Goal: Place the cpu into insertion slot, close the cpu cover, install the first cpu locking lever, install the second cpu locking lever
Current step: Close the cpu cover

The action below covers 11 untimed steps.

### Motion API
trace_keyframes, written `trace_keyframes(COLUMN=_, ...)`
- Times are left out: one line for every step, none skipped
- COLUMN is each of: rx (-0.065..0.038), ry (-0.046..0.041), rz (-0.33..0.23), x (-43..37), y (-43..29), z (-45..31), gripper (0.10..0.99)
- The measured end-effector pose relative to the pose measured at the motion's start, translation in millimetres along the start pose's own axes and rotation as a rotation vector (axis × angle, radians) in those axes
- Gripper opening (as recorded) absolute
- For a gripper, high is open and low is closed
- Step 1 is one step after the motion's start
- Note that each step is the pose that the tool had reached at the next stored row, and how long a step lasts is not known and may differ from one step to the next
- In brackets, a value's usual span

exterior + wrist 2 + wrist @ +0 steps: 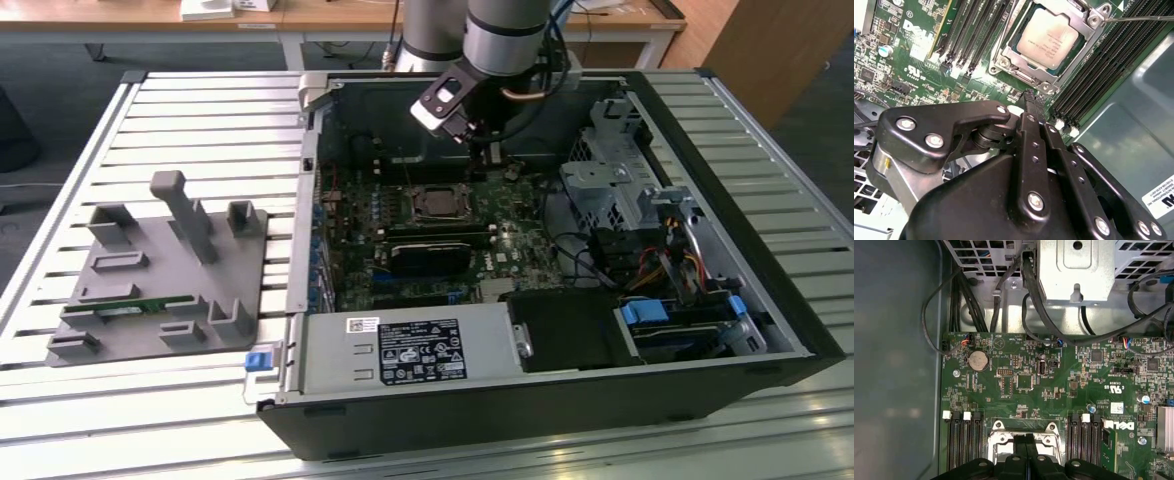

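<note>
Gripper point(489, 150), jaws shut on nothing, upper-centre of exterior view; cpu point(438, 204) mid-frame under cpu cover point(1088, 37); risk: tips may slip off thin locking lever point(1139, 19), so it springs back & scrapes board point(919, 65).

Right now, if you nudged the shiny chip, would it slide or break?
The chip looks flat with a metal top, so probably stiff and tough, maybe slippery. It sits ringed by the cover, so a sideways nudge likely wouldn't slide it.

Robotics lab bench.
Under the gripper point(487, 156) lies an opened computer tower point(534, 420) on a slatted metal table point(200, 110); wooden desks point(334, 15) stand beyond it.
</note>
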<state>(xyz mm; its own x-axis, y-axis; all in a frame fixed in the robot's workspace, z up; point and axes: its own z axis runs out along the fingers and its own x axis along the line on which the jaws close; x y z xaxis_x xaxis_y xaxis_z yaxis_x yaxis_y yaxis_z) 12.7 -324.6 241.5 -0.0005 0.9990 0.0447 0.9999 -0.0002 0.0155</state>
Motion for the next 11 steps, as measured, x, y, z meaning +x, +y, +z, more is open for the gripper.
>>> trace_keyframes(rx=0.000, ry=-0.0001, rz=0.000, x=0.0, y=-0.3, z=0.0, gripper=0.106)
trace_keyframes(rx=0.000, ry=0.0000, rz=0.000, x=0.0, y=-0.6, z=0.1, gripper=0.106)
trace_keyframes(rx=0.000, ry=0.0001, rz=0.000, x=0.0, y=-0.9, z=0.2, gripper=0.106)
trace_keyframes(rx=0.000, ry=0.0000, rz=0.000, x=0.0, y=-1.2, z=0.2, gripper=0.106)
trace_keyframes(rx=0.000, ry=0.0000, rz=0.000, x=0.0, y=-1.5, z=0.3, gripper=0.106)
trace_keyframes(rx=0.000, ry=0.0000, rz=0.000, x=0.0, y=-1.9, z=0.3, gripper=0.106)
trace_keyframes(rx=0.000, ry=0.0001, rz=0.000, x=0.0, y=-2.5, z=0.4, gripper=0.106)
trace_keyframes(rx=0.000, ry=0.0001, rz=0.000, x=0.0, y=-3.2, z=0.4, gripper=0.106)
trace_keyframes(rx=0.000, ry=0.0000, rz=0.000, x=0.0, y=-3.9, z=0.4, gripper=0.106)
trace_keyframes(rx=0.000, ry=0.0001, rz=0.000, x=0.0, y=-4.5, z=0.4, gripper=0.106)
trace_keyframes(rx=0.000, ry=0.0001, rz=0.000, x=0.0, y=-5.2, z=0.5, gripper=0.106)
